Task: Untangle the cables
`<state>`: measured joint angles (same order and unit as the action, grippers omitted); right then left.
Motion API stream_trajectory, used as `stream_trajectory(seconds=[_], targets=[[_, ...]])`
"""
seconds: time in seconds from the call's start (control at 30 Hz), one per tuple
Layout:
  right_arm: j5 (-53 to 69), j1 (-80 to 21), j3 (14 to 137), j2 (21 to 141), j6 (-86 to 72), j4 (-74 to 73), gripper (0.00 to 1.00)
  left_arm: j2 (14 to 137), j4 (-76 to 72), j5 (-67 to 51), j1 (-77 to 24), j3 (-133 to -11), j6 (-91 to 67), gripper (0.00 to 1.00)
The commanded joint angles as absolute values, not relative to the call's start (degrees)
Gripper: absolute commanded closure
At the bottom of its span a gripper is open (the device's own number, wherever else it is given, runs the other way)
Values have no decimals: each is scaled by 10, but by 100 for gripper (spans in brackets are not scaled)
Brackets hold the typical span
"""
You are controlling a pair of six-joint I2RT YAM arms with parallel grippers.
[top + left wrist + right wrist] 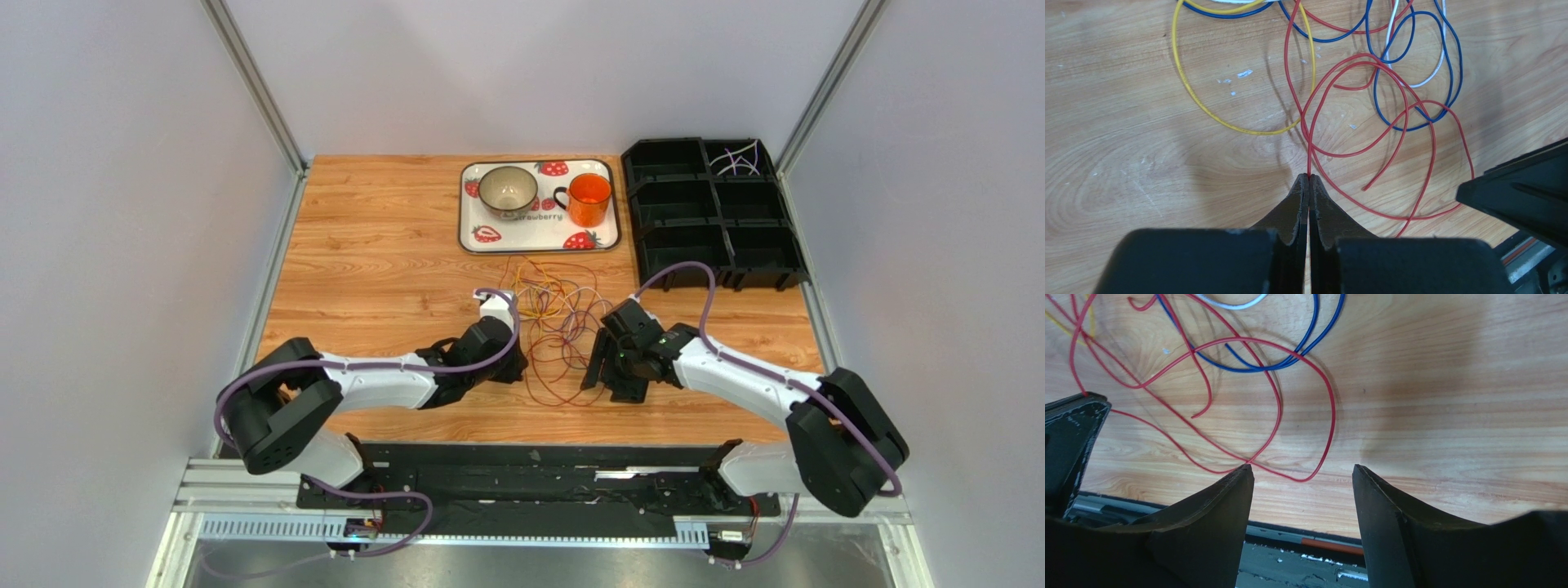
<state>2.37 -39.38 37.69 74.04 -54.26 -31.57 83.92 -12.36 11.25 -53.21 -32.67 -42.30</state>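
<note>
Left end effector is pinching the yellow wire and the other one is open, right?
Not quite. The left end effector is pinching a red wire, not yellow; the left wrist view shows it. The right end effector is open, as you said.

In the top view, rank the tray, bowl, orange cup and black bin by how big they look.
1. black bin
2. tray
3. bowl
4. orange cup, only slightly smaller than the bowl
</note>
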Motion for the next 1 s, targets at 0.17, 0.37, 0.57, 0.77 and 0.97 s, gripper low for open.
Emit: stream_trajectory(seconds=[0.17,0.37,0.57,0.77,0.97], targets=[[-57,-425,440,832,-539,-331,43,901,-183,65,-533,-338,-472,100],[-117,-464,483,867,-546,-366,46,913,-199,49,-533,-336,-478,100],[-126,-470,492,891,-548,-375,63,918,-194,48,-533,-338,-483,100],[-139,-480,506,919,-547,-390,84,921,-195,45,-533,-341,-481,100],[-131,-483,508,935,-549,-380,100,924,-207,30,-533,-340,-475,100]])
